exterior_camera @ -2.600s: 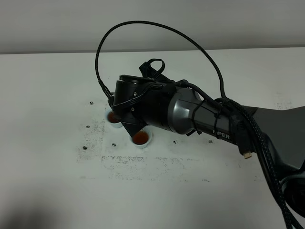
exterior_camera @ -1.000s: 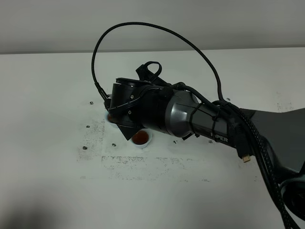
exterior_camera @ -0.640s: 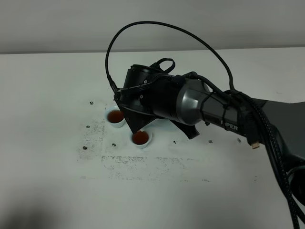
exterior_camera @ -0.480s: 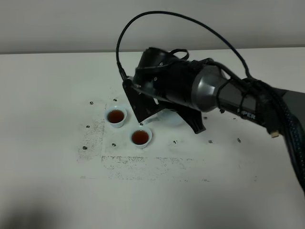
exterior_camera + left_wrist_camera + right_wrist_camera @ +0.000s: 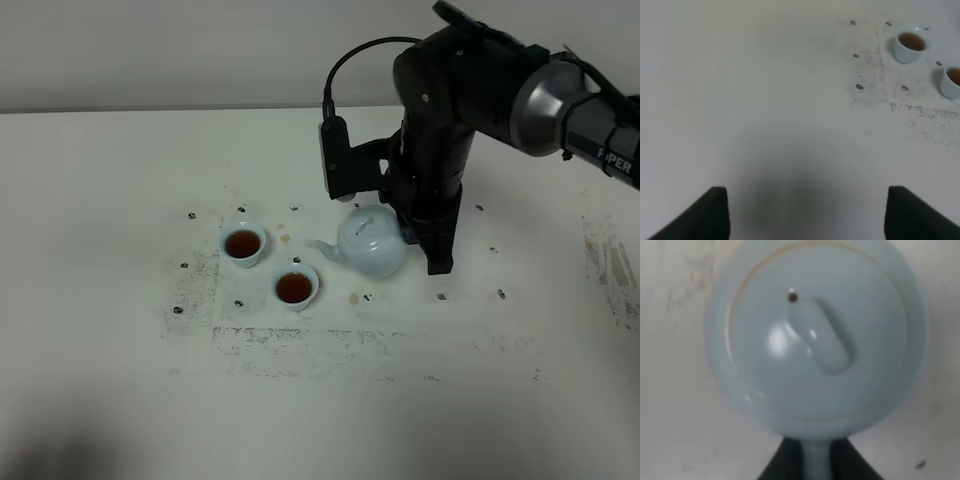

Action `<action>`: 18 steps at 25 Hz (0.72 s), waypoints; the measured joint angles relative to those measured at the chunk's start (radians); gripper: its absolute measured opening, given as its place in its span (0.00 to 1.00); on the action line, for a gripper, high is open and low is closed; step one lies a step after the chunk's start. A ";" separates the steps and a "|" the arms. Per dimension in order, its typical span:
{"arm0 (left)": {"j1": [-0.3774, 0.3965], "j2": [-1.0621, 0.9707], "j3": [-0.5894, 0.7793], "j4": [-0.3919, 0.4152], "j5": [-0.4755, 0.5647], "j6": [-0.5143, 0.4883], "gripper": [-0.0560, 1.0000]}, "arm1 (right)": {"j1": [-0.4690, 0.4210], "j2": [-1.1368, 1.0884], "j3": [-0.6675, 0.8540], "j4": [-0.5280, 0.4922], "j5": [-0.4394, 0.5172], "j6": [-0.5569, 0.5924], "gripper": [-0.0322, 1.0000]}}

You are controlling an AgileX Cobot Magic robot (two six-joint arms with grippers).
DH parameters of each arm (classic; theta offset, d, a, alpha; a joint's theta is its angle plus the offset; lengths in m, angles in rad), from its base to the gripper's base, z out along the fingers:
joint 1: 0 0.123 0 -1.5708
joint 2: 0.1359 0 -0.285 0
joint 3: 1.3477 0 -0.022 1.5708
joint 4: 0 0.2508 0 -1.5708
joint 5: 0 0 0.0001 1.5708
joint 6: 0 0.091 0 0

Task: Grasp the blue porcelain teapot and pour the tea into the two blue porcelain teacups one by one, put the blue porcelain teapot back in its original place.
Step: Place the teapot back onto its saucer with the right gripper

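Observation:
The blue porcelain teapot (image 5: pixel 372 243) is upright above the white table, its spout pointing left toward the two blue porcelain teacups. My right gripper (image 5: pixel 409 233) comes down from above and is shut on the loop handle at the pot's right side. In the right wrist view the knobbed lid (image 5: pixel 815 335) fills the frame, and the handle runs between the dark fingers (image 5: pixel 785 465) of the right gripper (image 5: pixel 814 464). Both teacups (image 5: pixel 243 243) (image 5: pixel 295 287) hold brown tea. They also show in the left wrist view (image 5: pixel 910 43) (image 5: pixel 952 80), far from my open left gripper (image 5: pixel 807 215).
Small dark specks and a worn grey patch (image 5: pixel 300 345) mark the table around the cups. A few brown drops (image 5: pixel 354 298) lie near the teapot. The right arm's black wrist block (image 5: pixel 337 160) hangs just behind the pot. The table's back edge meets a grey wall.
The right arm has swung back to the right and stood up. The teapot went with it from its tilt over the cups to upright beside them. Both cups are uncovered now.

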 joint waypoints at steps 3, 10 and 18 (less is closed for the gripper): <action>0.000 0.000 0.000 0.000 0.000 0.000 0.64 | -0.039 0.000 0.000 0.070 -0.058 -0.022 0.07; 0.000 0.000 0.000 0.000 0.000 0.000 0.64 | -0.065 0.046 0.000 0.139 -0.127 -0.033 0.07; 0.000 0.000 0.000 0.000 0.000 0.000 0.64 | -0.065 0.090 0.000 0.155 -0.151 -0.036 0.07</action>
